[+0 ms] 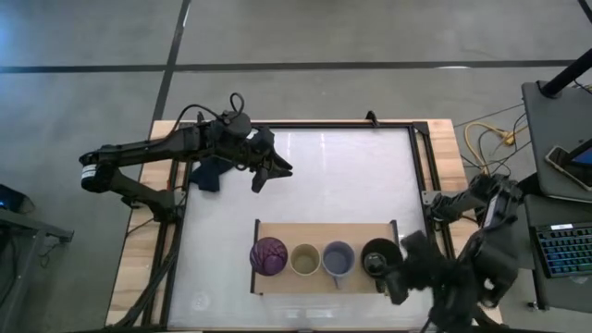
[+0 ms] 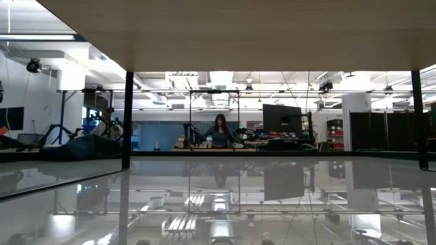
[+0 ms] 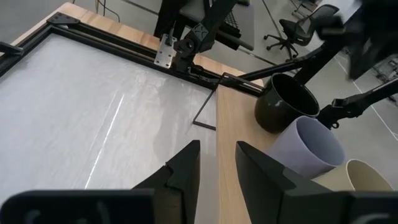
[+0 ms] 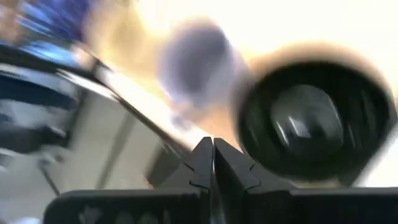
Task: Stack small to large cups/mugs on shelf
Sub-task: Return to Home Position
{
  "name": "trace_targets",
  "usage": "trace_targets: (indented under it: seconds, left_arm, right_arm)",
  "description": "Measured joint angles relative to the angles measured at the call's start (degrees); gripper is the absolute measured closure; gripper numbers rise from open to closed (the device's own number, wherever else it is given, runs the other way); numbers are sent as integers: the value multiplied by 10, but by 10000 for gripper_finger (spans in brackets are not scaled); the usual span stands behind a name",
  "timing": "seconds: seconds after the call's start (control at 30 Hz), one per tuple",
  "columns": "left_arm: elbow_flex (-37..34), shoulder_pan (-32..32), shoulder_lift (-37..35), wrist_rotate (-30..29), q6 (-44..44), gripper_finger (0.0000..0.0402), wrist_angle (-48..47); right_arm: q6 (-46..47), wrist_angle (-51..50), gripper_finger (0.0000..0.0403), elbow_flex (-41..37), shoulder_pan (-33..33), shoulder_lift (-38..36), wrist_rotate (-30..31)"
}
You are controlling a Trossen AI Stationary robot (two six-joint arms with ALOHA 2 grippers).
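Note:
On the light-wood shelf (image 1: 324, 231) near the table's front edge, four cups stand upright in a row. From left to right they are a purple tumbler (image 1: 268, 256), a pale yellow cup (image 1: 304, 260), a grey-lavender mug (image 1: 338, 260) and a black mug (image 1: 378, 258). My right gripper (image 1: 396, 277) hovers just right of the black mug (image 4: 311, 121); its fingers are shut (image 4: 212, 155) with nothing between them. My left gripper (image 1: 268, 176) hangs mostly shut and empty over the table's far left part, facing the row of cups.
A dark blue cloth (image 1: 208, 176) lies at the table's far left edge under my left arm. A black frame (image 1: 421, 166) borders the white tabletop. The white surface between the shelf and the far edge is bare (image 1: 342, 176). People show in the room beyond (image 2: 220, 129).

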Motion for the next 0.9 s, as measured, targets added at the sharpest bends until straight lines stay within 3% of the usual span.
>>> trace_targets:
  seconds: [0.23, 0.37, 0.47, 0.63, 0.77, 0.9]
  left_arm:
    - [1, 0, 0, 0, -1, 314, 1]
    - [2, -1, 0, 1, -64, 314, 0]
    - [2, -1, 0, 22, -129, 314, 1]
    - [1, -8, -2, 54, -133, 314, 20]
    - [1, -24, -7, 55, -134, 314, 75]
    - [2, -41, -18, 56, -127, 314, 113]
  right_arm:
    - [-266, 16, 394, 81, -9, -31, 292]
    - [-465, 92, 394, 97, -39, -54, 313]
    - [-589, 173, 394, 86, -81, -58, 275]
    - [-811, 335, 394, 61, -164, -46, 178]
    - [-979, 450, 394, 31, -259, -48, 39]
    - [-1017, 442, 394, -6, -367, -59, -98]
